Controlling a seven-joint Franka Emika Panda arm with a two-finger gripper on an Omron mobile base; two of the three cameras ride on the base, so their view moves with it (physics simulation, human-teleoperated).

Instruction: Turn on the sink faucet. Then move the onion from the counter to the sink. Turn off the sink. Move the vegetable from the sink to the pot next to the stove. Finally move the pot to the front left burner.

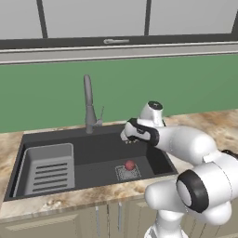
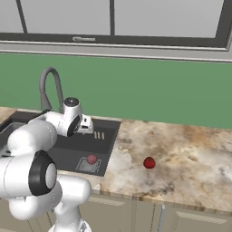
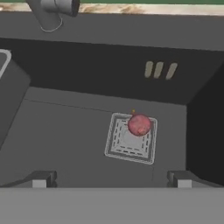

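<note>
Onion in the sink, faucet behind it

The small reddish onion (image 3: pixel 139 124) lay on the far right corner of the square drain grate (image 3: pixel 130 140), below and ahead of the wide-open jaws, between their two tips. The dark grey sink (image 3: pixel 65 127) spread under the jaws, its slotted tray insert (image 1: pixel 49 169) off to their left. The slim grey sink faucet (image 1: pixel 88 104) stood upright beyond the jaws on the dark grey back rim of the sink.
</note>
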